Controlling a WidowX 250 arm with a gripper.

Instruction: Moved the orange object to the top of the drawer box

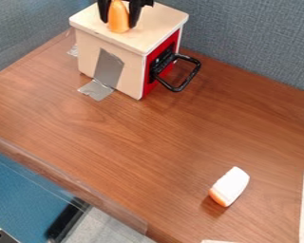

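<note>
The black gripper hangs at the top edge of the view, over the top of the drawer box, its two fingers on either side of the orange object. The orange object stands upright between them, its lower end at the top face of the wooden drawer box; whether its weight rests there I cannot tell. The box has a red front with a black handle facing right, and grey tape on its side.
A white and orange object lies on the wooden table at the lower right. Grey-blue partitions stand behind and left of the box. The table's front edge runs diagonally at the lower left.
</note>
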